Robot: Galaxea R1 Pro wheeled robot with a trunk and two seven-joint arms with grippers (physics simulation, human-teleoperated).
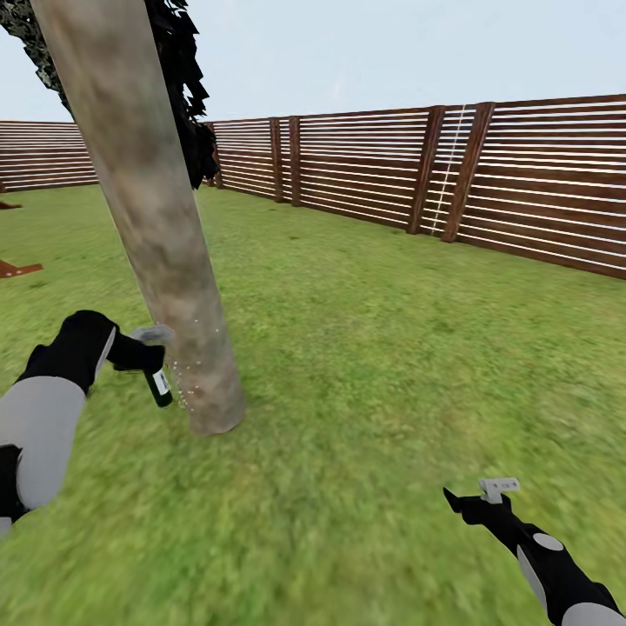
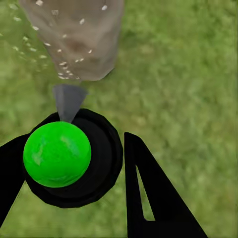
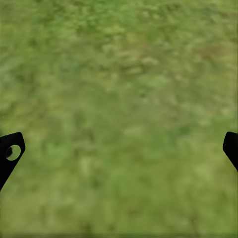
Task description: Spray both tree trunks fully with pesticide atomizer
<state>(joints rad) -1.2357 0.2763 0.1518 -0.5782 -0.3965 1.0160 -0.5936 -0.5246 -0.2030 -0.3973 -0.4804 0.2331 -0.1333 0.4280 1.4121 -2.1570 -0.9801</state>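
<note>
The pesticide atomizer (image 1: 158, 385) sits clamped in my left pincer (image 1: 143, 352), a slim dark bottle with a pale label hanging tilted below my fingers, its base toward the grass. In the left wrist view I look down on the atomizer's round black body with a bright green cap (image 2: 57, 153) seated between my two black fingers (image 2: 153, 198), and a grey nozzle (image 2: 68, 100) pokes out ahead of the pincer. Just beyond that nozzle stands the tree trunk (image 1: 156, 217), thick, mottled grey-tan and leaning. Pale specks dot its lower bark on the side facing my left pincer, and more specks hang in the air between nozzle and bark (image 2: 64, 74). The trunk's foot meets the floor (image 1: 365, 365) just past the bottle, close beside it but not touching.

My right pincer (image 1: 474, 497) hovers low over bare grass, well apart from the trunk and the bottle. Its fingertips (image 3: 11, 151) stand spread wide with nothing between them.

Far ahead of both pincers a brown slatted fence (image 1: 522, 191) rings the lawn, and dark foliage (image 1: 187, 96) hangs behind the upper trunk.
</note>
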